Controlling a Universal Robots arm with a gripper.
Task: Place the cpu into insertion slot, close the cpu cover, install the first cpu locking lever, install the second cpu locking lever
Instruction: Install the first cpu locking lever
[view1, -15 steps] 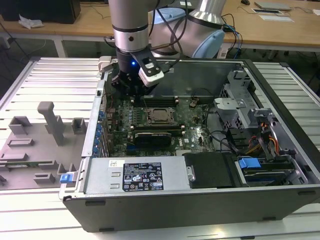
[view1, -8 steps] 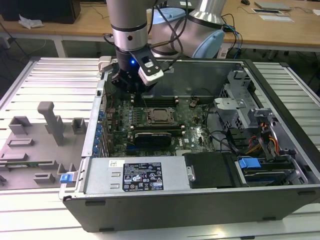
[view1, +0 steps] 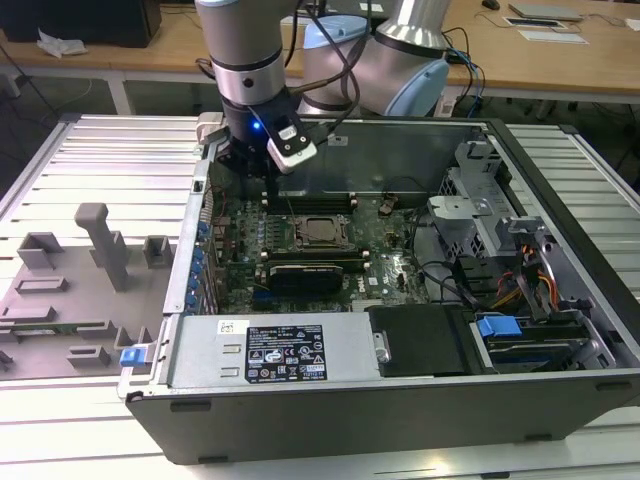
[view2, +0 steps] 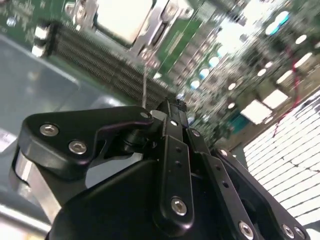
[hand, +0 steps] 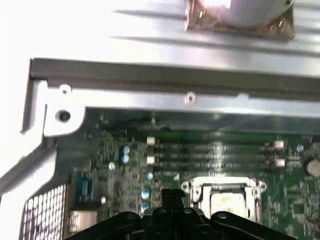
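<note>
Cpu (hand: 227, 204) lies seated with the cpu cover (hand: 220, 181) down over it — claw (hand: 165, 196) pinched shut, hanging close beside — lever latching seems the work left.

1. Open computer case (view1: 400, 425) lies on a slatted metal table (view1: 90, 150).
2. Green board (view1: 235, 250) sits on the case floor, with a long black card (view1: 305, 275) across its near part.
3. Memory slots (hand: 215, 155) run along the board's far side.
4. Silver labelled box (view1: 200, 355) is at the near wall.
5. Grey fixture tray (view1: 50, 310) lies at the exterior view's left, with an upright post (view1: 100, 240).
6. Drive cage (view1: 475, 215) and cables are at the exterior view's right.
</note>
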